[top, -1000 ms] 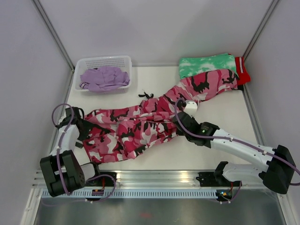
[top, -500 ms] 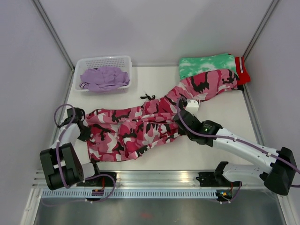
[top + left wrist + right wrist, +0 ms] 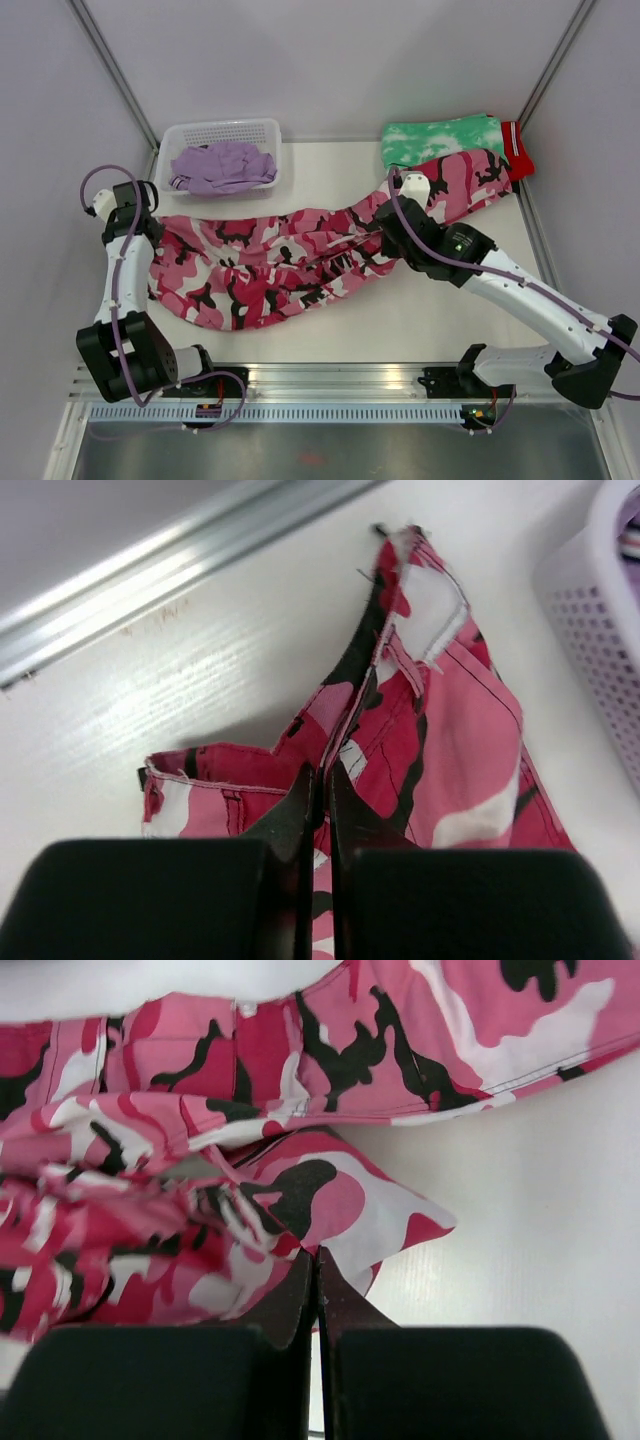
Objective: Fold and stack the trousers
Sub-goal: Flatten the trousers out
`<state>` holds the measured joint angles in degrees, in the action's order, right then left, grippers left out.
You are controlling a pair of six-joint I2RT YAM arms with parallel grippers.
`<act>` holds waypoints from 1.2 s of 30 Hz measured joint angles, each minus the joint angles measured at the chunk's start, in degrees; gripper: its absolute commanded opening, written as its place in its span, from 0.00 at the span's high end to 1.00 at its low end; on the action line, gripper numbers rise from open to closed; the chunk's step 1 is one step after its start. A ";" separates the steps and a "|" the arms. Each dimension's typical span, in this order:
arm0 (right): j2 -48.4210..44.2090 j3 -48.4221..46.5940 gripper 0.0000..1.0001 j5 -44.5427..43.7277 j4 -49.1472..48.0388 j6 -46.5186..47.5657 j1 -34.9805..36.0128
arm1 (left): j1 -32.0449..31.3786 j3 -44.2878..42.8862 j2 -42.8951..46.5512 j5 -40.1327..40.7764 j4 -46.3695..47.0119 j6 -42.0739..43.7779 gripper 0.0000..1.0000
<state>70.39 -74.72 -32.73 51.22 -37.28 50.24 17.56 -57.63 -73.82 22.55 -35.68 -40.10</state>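
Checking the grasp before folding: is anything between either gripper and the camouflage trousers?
Nothing visible. The left gripper is shut on the camouflage trousers' left-end edge, the right gripper on a fold near their middle; both pairs of jaws pinch fabric directly.

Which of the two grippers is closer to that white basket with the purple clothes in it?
Left. The left gripper pinches the camouflage trousers just in front of the basket's near left corner; the right gripper grips them mid-table, well to the basket's right.
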 measured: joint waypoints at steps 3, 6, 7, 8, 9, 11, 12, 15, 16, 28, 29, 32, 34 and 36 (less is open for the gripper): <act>-0.83 1.44 0.94 4.13 -0.94 0.55 -0.24 | 0.00 -1.70 0.52 1.40 0.94 3.15 0.98; -0.31 6.32 0.72 9.60 -2.43 -0.02 -0.24 | 0.07 -1.64 0.59 1.25 0.90 5.46 0.98; 0.52 7.82 0.56 11.65 -2.91 -0.26 -0.26 | 0.07 -1.62 0.59 1.11 0.81 6.03 0.98; 1.60 9.03 0.29 13.92 -3.28 -0.48 -0.26 | 0.09 -1.62 0.59 0.87 0.70 6.58 0.90; 2.54 9.75 0.18 15.58 -3.56 -0.79 -0.24 | 0.09 -1.62 0.59 0.59 0.59 7.08 0.82; 4.35 10.32 0.05 19.19 -3.69 -0.31 -0.24 | 0.11 -1.62 0.57 -0.87 0.44 8.20 0.56; 4.59 10.19 0.02 20.13 -3.69 -0.13 -0.20 | 0.11 -1.64 0.59 -2.14 0.31 9.22 0.49; 4.37 6.82 0.02 19.74 -2.14 1.25 -0.61 | 0.11 -1.88 0.87 -6.93 -0.46 11.34 0.05; 4.20 5.11 0.02 19.39 -2.14 1.99 -1.33 | 0.11 -1.90 1.40 -8.96 -0.85 11.82 0.00; 12.76 2.27 0.07 23.37 -13.00 18.36 -15.23 | -15.82 -0.63 17.94 -19.82 -3.61 12.50 0.00; 14.19 2.27 0.07 23.87 -13.44 19.85 -14.67 | -18.99 0.37 18.21 -19.76 -3.69 12.13 0.00; 17.57 2.75 0.08 23.80 -14.34 25.57 -9.97 | -26.05 4.79 18.56 -20.70 -3.91 10.47 0.00; 18.34 3.10 0.11 24.13 -14.73 27.91 -6.69 | -27.80 7.82 18.71 -21.29 -3.76 9.35 0.01; 18.71 3.82 0.17 24.63 -15.91 29.66 -4.94 | -28.63 10.80 18.75 -21.94 -3.74 8.20 0.03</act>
<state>89.10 -70.89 -8.10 35.31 -7.62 45.30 -11.07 -46.83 -55.07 0.60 -39.42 -31.90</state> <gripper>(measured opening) 0.875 0.987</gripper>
